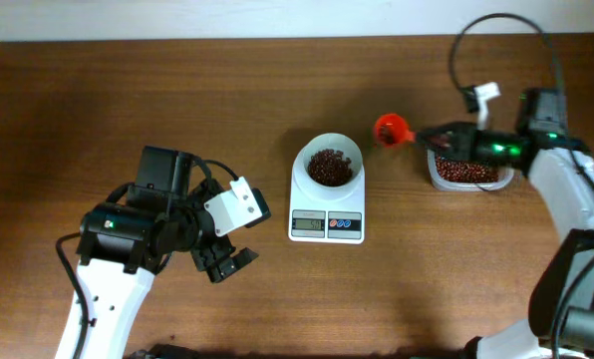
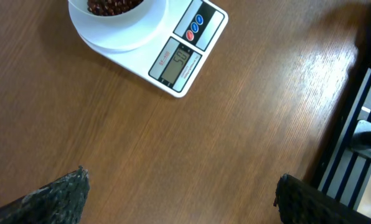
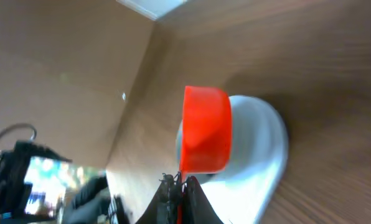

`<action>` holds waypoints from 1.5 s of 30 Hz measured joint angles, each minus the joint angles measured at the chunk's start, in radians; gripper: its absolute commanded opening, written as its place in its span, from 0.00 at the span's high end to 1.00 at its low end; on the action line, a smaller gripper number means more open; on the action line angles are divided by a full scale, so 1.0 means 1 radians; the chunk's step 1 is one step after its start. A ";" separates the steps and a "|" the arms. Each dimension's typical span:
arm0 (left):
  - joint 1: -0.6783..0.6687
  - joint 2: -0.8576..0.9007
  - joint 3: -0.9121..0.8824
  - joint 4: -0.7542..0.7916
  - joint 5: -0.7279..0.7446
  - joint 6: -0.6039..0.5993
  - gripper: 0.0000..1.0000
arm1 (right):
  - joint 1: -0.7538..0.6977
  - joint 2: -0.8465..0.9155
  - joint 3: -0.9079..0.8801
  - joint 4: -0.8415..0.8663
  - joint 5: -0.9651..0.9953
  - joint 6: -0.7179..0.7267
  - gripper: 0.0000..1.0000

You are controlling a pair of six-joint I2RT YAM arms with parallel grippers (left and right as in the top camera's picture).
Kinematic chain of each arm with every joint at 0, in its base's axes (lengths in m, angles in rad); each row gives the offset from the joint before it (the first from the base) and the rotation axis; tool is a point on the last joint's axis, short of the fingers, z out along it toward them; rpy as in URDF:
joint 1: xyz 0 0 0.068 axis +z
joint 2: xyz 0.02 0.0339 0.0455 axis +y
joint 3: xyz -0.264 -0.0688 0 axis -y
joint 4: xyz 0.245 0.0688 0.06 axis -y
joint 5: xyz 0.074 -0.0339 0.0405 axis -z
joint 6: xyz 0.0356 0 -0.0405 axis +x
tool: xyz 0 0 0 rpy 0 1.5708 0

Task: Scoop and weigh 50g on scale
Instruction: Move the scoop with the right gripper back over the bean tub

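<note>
The white scale point(image 1: 327, 221) stands mid-table with a white round bowl point(image 1: 328, 166) of red-brown beans on it. In the left wrist view the scale point(image 2: 184, 55) and the bowl point(image 2: 120, 30) sit at the top, and the grey display shows dark digits too small to read surely. A red scoop point(image 1: 391, 130) hangs just right of the bowl, with my right gripper point(image 1: 420, 135) shut on its handle. In the right wrist view the scoop point(image 3: 205, 137) is tipped on its side in front of the white bowl point(image 3: 263, 149). My left gripper point(image 1: 227, 262) stands open over bare wood, left of the scale.
A clear plastic tub point(image 1: 466, 173) of red-brown beans sits right of the scale, under my right arm. A black cable loops above it at the back right. In the left wrist view the table's edge and a dark slatted frame point(image 2: 360, 130) run along the right.
</note>
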 measured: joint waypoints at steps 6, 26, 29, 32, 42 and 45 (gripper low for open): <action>0.000 0.000 0.000 0.001 0.000 0.000 0.01 | -0.228 0.000 -0.001 -0.275 0.063 -0.227 0.96; 0.000 0.000 -0.002 0.000 0.000 0.000 0.01 | 0.046 -0.228 -0.001 -0.209 1.163 -0.333 0.96; 0.000 0.000 -0.002 0.000 0.000 0.000 0.01 | 0.070 -0.253 -0.001 -0.207 1.246 -0.332 0.96; 0.000 0.000 -0.002 0.000 0.000 0.000 0.01 | 0.104 -0.253 -0.001 -0.205 1.318 -0.331 0.96; 0.000 0.000 -0.003 0.000 0.000 0.000 0.01 | 0.108 -0.594 0.039 -0.417 1.049 -0.216 0.96; 0.000 0.000 -0.003 0.001 0.000 0.000 0.01 | 0.007 -0.750 0.044 -0.589 0.942 -0.182 0.96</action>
